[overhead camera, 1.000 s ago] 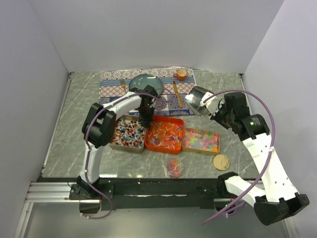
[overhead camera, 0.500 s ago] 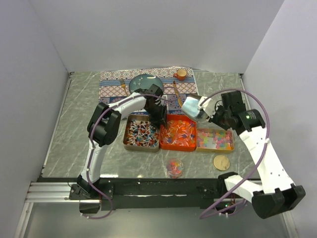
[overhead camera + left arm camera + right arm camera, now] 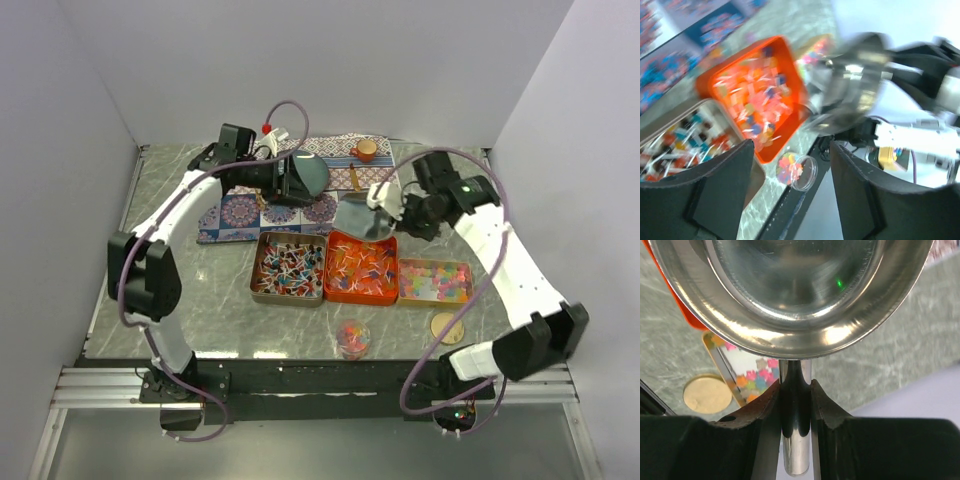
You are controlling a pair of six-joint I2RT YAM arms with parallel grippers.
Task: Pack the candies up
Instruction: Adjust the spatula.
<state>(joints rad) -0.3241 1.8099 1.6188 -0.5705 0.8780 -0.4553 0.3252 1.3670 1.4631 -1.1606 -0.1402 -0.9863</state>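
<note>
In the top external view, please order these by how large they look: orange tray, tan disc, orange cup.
1. orange tray, clearly largest
2. tan disc
3. orange cup, looks slightly smaller, but sits farther from the camera, so unsure

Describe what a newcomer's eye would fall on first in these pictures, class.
The bright orange tray, mid-table between two metal trays, all full of colourful candies, catches the eye first. By its far edge the right end effector grips a shiny silver scoop by the handle. A small clear cup of candies stands alone near the front edge.
</note>
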